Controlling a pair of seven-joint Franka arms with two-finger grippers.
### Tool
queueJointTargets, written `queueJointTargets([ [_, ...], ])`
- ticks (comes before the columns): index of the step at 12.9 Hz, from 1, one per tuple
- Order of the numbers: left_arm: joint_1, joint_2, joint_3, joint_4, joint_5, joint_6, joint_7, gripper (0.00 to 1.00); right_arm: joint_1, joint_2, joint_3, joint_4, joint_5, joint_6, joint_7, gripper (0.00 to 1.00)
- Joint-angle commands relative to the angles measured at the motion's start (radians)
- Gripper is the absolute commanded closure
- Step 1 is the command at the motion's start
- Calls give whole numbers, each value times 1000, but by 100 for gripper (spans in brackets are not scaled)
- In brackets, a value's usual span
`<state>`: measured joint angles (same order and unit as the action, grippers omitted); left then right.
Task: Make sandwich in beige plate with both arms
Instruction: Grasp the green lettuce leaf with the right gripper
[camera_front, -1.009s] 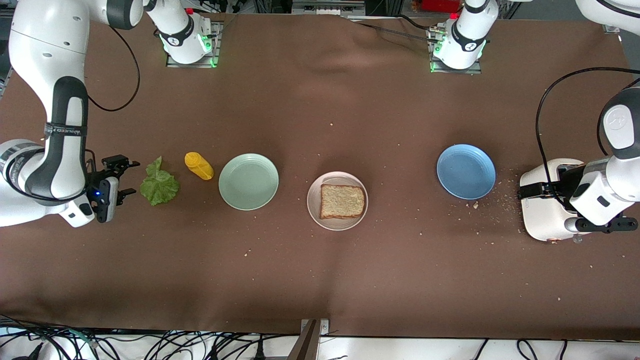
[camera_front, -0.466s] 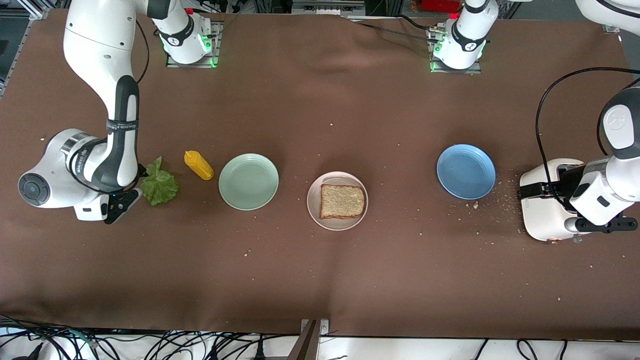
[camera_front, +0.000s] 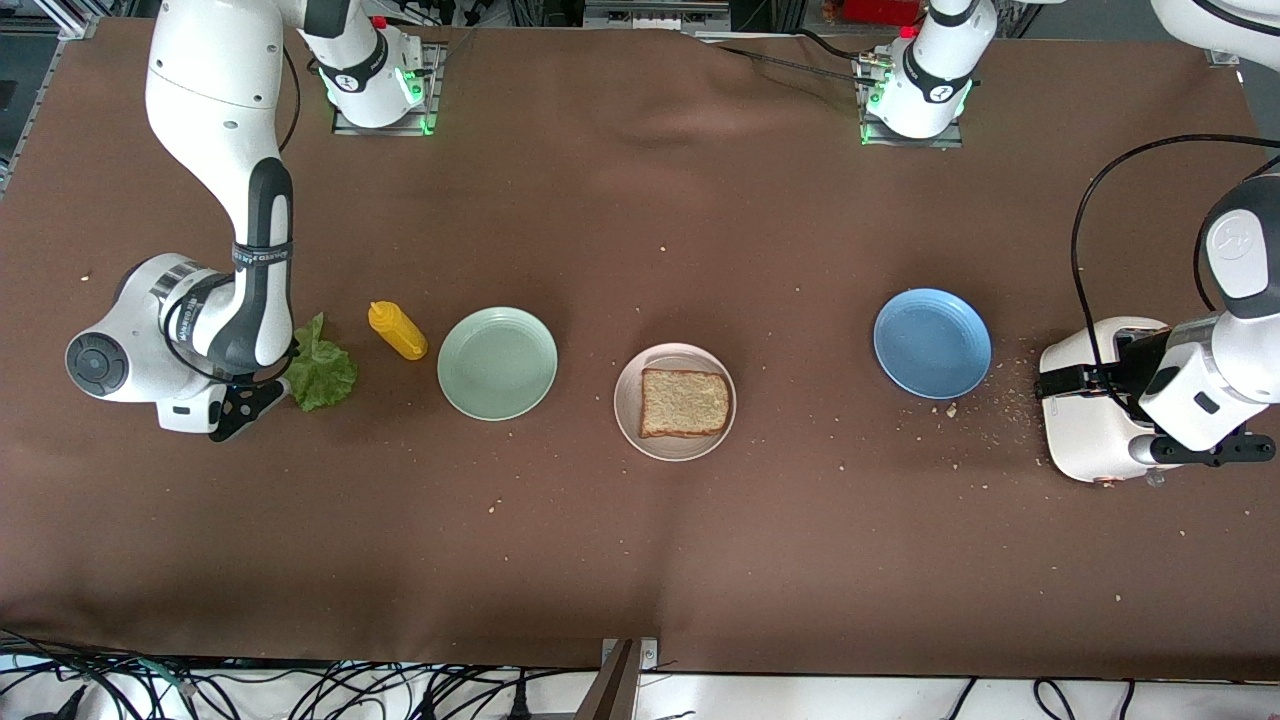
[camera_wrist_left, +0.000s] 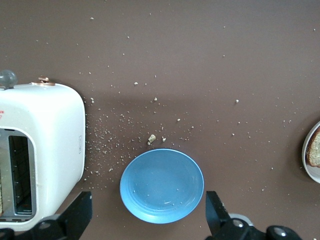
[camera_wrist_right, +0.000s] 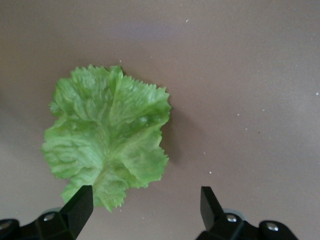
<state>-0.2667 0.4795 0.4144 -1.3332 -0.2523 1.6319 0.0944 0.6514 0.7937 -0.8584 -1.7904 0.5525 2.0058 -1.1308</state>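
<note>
The beige plate (camera_front: 627, 412) sits mid-table with one slice of brown bread (camera_front: 685, 402) on it. A crinkled green lettuce leaf (camera_front: 322, 372) lies on the cloth toward the right arm's end. My right gripper (camera_front: 255, 402) hangs open just beside the leaf's edge. In the right wrist view the lettuce (camera_wrist_right: 107, 137) lies ahead of the right gripper (camera_wrist_right: 145, 210), one fingertip (camera_wrist_right: 80, 205) overlapping its fringe. My left gripper (camera_front: 1055, 382) waits open over the toaster. In the left wrist view the left gripper (camera_wrist_left: 147, 217) holds nothing.
A yellow squeeze bottle (camera_front: 398, 331) lies between the lettuce and a mint-green plate (camera_front: 497, 362). A blue plate (camera_front: 932, 343) (camera_wrist_left: 161, 185) sits beside a white toaster (camera_front: 1095, 420) (camera_wrist_left: 45, 145) at the left arm's end. Crumbs are scattered around them.
The right arm has swung toward the lettuce and turned its wrist, bringing the gripper from lying sideways to the leaf's edge. The left arm has not moved.
</note>
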Motion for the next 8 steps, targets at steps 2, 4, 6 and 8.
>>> queueJointTargets([
  [2,-2,-10,-3,-9,22,-6,16,0,8,19,-7,-21,98,21,8,7],
  [4,-2,-10,-3,-9,22,-6,16,0,8,22,-4,-23,99,22,9,17],
  [6,-2,-10,-3,-9,22,-6,16,0,5,22,-2,-21,115,25,11,18],
  [8,-2,-10,-3,-9,22,-6,16,0,4,33,2,-21,122,46,11,18],
])
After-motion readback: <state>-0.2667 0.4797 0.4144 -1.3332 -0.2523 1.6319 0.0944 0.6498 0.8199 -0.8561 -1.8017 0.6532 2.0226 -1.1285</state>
